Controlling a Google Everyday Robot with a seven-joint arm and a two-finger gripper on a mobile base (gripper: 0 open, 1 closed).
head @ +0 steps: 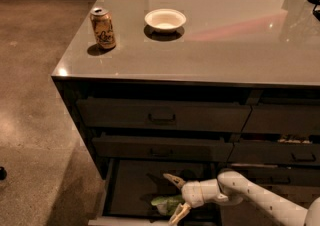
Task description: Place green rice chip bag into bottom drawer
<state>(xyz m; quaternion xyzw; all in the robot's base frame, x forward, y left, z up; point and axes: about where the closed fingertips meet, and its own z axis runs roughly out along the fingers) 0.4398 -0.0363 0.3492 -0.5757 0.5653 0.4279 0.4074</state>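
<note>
The bottom drawer (131,185) of the dark cabinet is pulled open, showing a dark flat interior. The green rice chip bag (165,202) lies inside it near the front right. My gripper (176,196) reaches in from the right on a white arm, low in the view. Its two pale fingers (172,179) are spread wide, one above and one below the bag's right end. The bag rests on the drawer floor and the fingers do not clamp it.
A gold can (103,28) and a white bowl (165,19) stand on the grey countertop (225,45). Two handled drawers (162,116) sit shut above the open one. Brown floor (35,95) lies to the left.
</note>
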